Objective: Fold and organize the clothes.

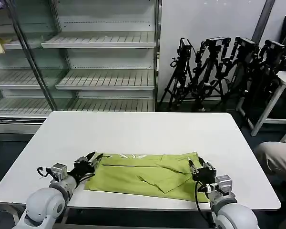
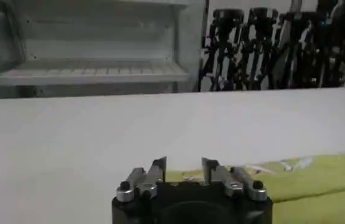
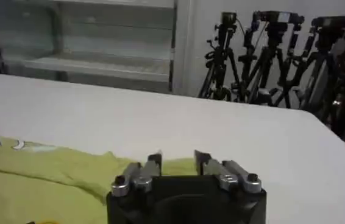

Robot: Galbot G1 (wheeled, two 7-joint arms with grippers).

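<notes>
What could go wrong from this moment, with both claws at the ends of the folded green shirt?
1. The T-shirt lies near the front edge of the table; a pull toward the robot might drag it off.
2. The left claw and right claw are open at opposite ends. If only one catches cloth, the fold may come out crooked.

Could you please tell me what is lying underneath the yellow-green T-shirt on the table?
The T-shirt lies folded directly on the white table. Its upper layers cover the lower ones, so anything hidden between or beneath them cannot be seen.
</notes>
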